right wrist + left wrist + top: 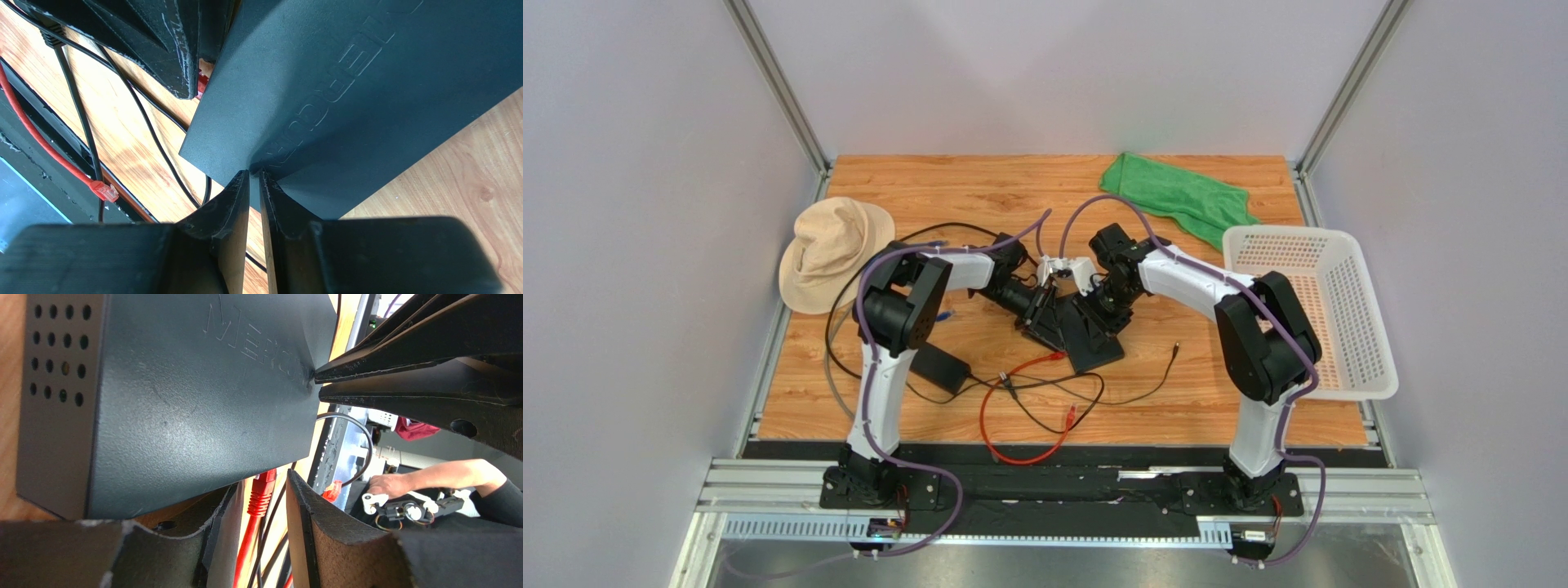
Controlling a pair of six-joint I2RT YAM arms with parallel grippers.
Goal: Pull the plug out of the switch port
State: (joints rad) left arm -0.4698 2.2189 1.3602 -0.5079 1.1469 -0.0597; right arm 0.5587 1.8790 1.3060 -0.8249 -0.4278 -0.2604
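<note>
just btwn left hand (260, 481) fingers (319, 539): plug (261, 496) at switch (184, 404)

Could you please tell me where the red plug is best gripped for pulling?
Take the red plug by its boot, a finger on each side, coming from the cable end: it stands straight out of the switch, which the right gripper presses on from above.
</note>
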